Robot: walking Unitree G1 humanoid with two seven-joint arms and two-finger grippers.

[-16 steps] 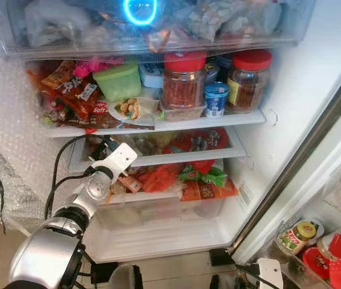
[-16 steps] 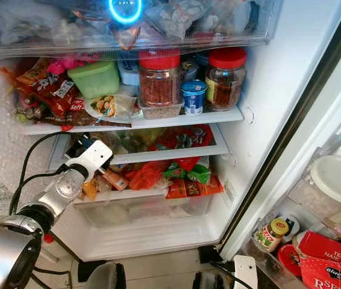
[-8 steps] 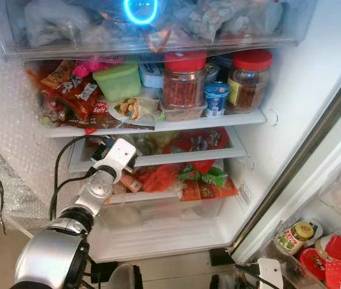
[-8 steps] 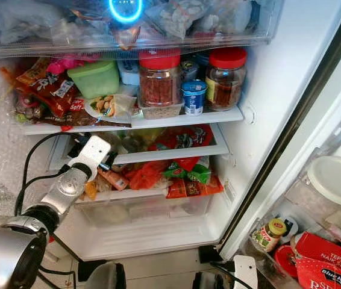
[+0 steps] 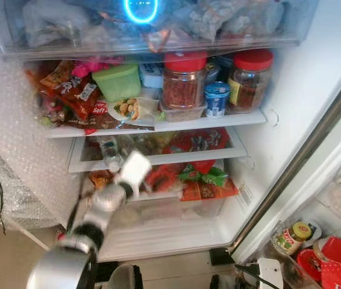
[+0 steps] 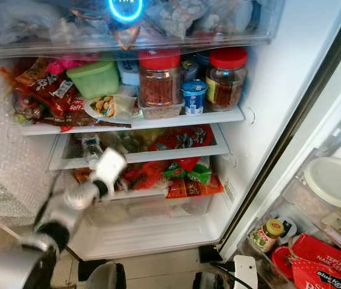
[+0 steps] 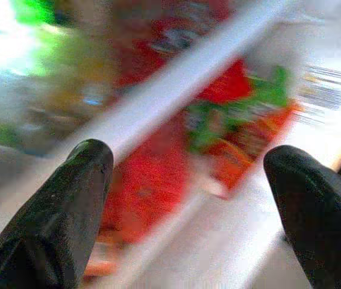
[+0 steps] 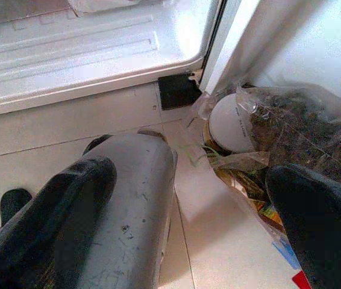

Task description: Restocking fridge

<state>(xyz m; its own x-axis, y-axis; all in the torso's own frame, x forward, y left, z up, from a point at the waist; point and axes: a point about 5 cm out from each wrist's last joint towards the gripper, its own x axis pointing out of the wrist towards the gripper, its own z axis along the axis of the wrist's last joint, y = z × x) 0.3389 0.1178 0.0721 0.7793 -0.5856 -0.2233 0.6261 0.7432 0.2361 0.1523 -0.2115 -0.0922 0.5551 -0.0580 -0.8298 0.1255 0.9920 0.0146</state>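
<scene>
Fridge (image 5: 291, 78) stands open at 12 o'clock, shelves packed. Left gripper (image 7: 188, 198) sits blurred at 10 o'clock by the drawer shelf (image 5: 158, 158), fingers spread, holding nothing. Right gripper (image 8: 188, 205) hangs low over the floor, also spread and empty. Risks: the arm is close to the red snack packets (image 5: 191, 177), so a swing could drag them off the ledge; the flat food packet overhangs its shelf and could fall if bumped. Readable text: "Soft" on a red pack (image 5: 100, 108), "Blue" and "TEPUNG NAIK SENDIRI" on a red box (image 6: 327, 278) in the door; most else is too small.
</scene>
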